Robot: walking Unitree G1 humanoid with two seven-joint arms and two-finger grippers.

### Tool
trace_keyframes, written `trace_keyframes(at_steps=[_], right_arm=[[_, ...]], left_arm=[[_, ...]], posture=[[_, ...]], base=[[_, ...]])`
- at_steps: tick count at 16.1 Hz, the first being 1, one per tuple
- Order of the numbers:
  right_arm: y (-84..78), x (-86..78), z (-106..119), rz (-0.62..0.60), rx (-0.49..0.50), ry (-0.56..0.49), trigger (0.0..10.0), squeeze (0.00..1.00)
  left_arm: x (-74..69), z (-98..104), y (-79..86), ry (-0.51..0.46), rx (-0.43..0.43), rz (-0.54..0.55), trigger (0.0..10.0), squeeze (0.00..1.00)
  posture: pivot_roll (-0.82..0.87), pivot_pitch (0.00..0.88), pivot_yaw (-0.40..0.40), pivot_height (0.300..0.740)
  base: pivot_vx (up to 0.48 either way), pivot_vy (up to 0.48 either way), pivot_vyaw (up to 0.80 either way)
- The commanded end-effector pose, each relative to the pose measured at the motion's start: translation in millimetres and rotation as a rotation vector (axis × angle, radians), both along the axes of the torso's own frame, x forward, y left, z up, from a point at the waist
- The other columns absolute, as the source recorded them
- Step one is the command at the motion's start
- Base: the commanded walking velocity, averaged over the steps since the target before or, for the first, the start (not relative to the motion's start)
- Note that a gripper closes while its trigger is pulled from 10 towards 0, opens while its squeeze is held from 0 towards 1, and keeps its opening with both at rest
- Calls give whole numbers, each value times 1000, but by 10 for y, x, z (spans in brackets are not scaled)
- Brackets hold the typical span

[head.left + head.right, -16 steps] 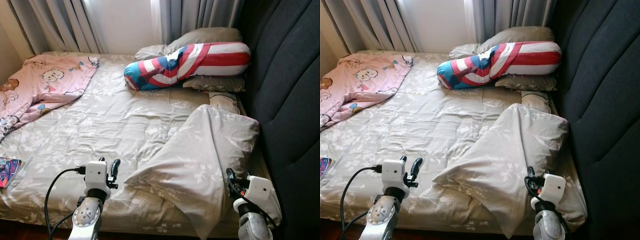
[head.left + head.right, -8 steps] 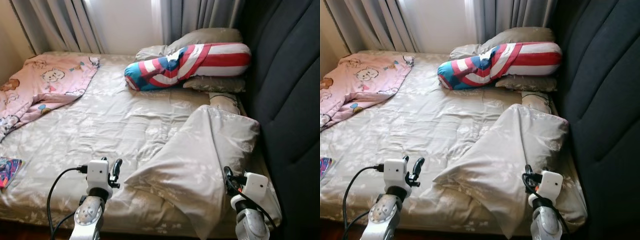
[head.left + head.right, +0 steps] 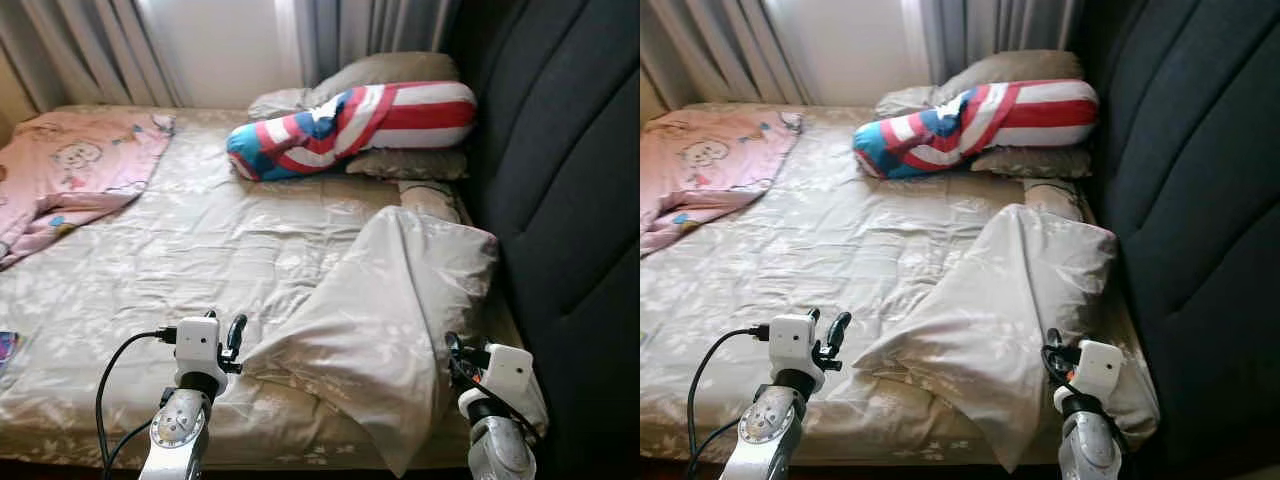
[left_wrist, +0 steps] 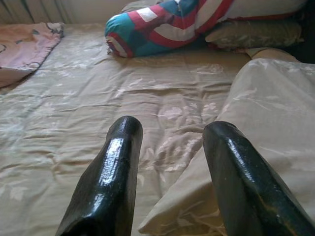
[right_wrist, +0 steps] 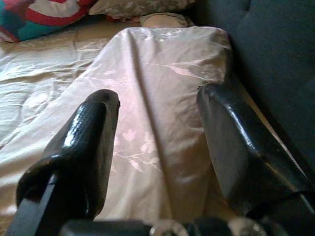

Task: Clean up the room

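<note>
From the head camera I saw the beige pillow (image 3: 400,310) slumped at the bed's (image 3: 180,250) near edge by the headboard (image 3: 560,200). My wrist cameras showed both the left gripper (image 4: 170,162) and right gripper (image 5: 157,128) spread, apparently empty, flanking it.

Pink blanket (image 3: 70,175): cut off by the left edge, far left on the bed.
Small colourful item (image 3: 4,348): near left edge, a sliver, too little to identify.
Lower pillow (image 3: 405,163): far right, largely hidden under the striped bolster (image 3: 350,120).
Headboard (image 3: 560,200): cut off at right.
</note>
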State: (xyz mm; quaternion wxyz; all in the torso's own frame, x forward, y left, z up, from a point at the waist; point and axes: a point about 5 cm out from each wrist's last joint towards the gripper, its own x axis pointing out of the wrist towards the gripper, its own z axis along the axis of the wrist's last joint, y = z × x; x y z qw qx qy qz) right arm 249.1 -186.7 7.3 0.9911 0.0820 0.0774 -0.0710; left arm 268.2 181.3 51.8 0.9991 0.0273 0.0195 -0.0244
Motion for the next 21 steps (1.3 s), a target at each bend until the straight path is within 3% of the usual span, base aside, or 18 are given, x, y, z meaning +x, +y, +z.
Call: trace_keyframes(at_steps=[1, 10, 21], right_arm=[[0, 31, 41, -8, 7, -13, 10000, 0], [33, 48, 44, 0, 15, -8, 10000, 0], [47, 29, 9, 7, -5, 21, 10000, 0]], left_arm=[[-7, 6, -17, 2, -4, -5, 10000, 0], [-8, 17, -34, 0, -3, -8, 10000, 0], [-35, 51, -67, -6, -8, -25, 10000, 0]], posture=[[-43, 10, -14, 740], [-42, 10, -14, 740], [-48, 2, -11, 740]], base=[[0, 0, 0], [255, 0, -151], [0, 0, 0]])
